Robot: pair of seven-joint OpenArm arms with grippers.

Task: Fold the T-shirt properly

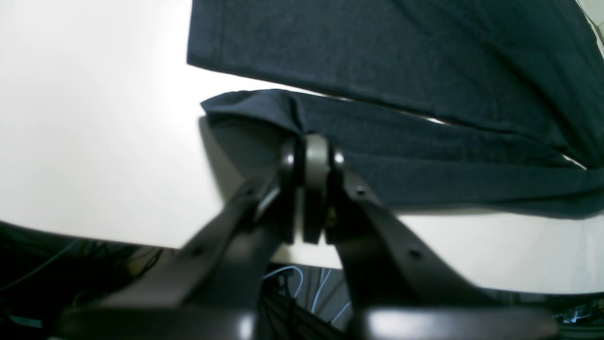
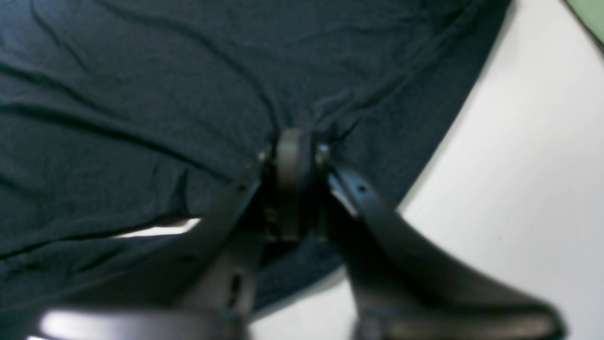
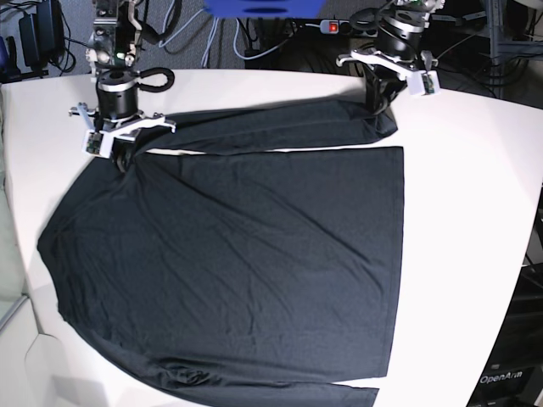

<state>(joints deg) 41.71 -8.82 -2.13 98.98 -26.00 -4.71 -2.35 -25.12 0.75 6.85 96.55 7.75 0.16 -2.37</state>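
The T-shirt (image 3: 254, 254) is black with long sleeves and lies spread flat over the white table (image 3: 475, 212). One sleeve (image 3: 280, 127) runs along its far edge. My left gripper (image 1: 314, 144) is shut on the cuff end of that sleeve (image 1: 424, 156), which hangs slightly raised and casts a shadow; in the base view this gripper (image 3: 379, 106) is at the far right. My right gripper (image 2: 293, 141) sits on the shirt body (image 2: 141, 94) near the far-left shoulder (image 3: 121, 157). Its fingers stand close together, and creases in the fabric run into the tips.
The table edge (image 1: 141, 243) runs just below my left gripper, with cables (image 1: 302, 288) beyond it. Dark equipment and a blue object (image 3: 263, 7) line the far side. Bare white tabletop (image 2: 519, 189) lies right of my right gripper.
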